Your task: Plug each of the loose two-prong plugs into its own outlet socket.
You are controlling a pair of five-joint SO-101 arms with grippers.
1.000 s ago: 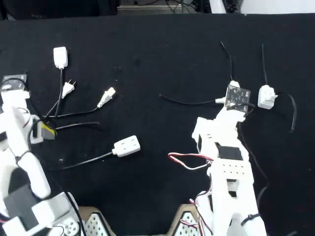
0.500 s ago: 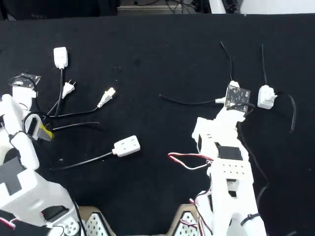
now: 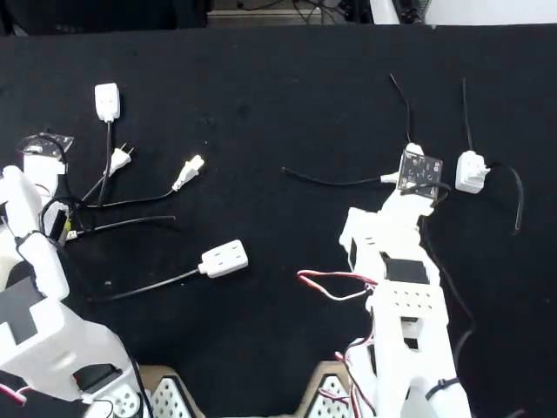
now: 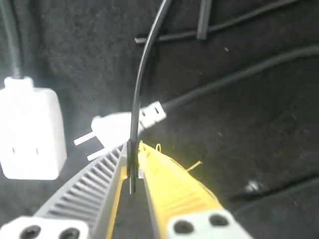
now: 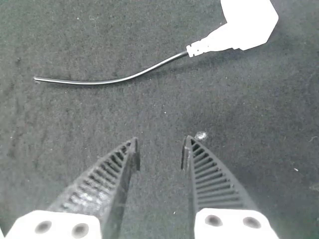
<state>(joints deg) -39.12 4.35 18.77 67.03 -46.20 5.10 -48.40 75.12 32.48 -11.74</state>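
left jaws pinch a black cord, plug just past their tips; right jaws spread.

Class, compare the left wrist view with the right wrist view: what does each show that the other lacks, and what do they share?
Left wrist view: the left gripper shut on a black cord, with a white two-prong plug and a white outlet socket lying beyond on the black cloth. Right wrist view: the right gripper open above bare cloth, and a white plug-like piece with a thin black lead; its prongs cannot be made out. Shared: the black cloth.
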